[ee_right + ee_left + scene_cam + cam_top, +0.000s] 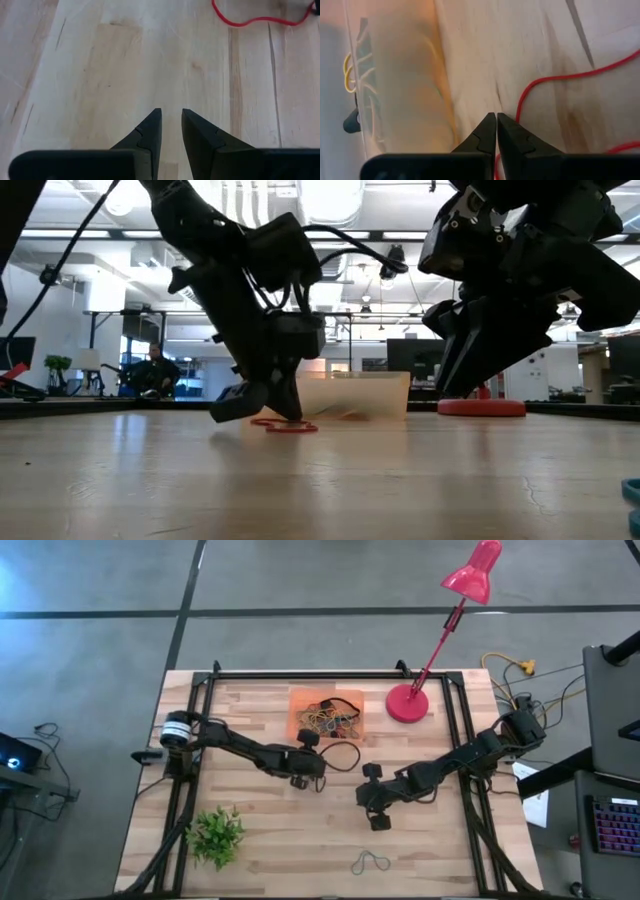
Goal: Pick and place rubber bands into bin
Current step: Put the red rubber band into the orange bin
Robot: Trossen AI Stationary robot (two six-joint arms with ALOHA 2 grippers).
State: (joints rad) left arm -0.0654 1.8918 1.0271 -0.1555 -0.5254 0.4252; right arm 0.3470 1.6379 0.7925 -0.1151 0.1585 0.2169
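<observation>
The orange bin (300,700) stands at the table's far middle with several rubber bands (330,720) in it; in the left wrist view its translucent wall (400,75) is close by. A red rubber band (545,82) lies flat on the wood just near of the bin, also seen low under the left arm (290,427). My left gripper (496,117) is shut, its tips down at the table beside this band's strand. My right gripper (171,117) hovers open over bare wood at mid-table (372,808). My left gripper slants down from the table's left, its shut tips (288,416) at the wood right by the red band's strand (519,107). Whether they touch the band I cannot tell. The band lies slack on the table.
A red lamp base (407,703) stands right of the bin. A small green plant (215,835) sits at the near left. Another rubber band (370,862) lies by the near edge. A black frame (330,673) borders the table.
</observation>
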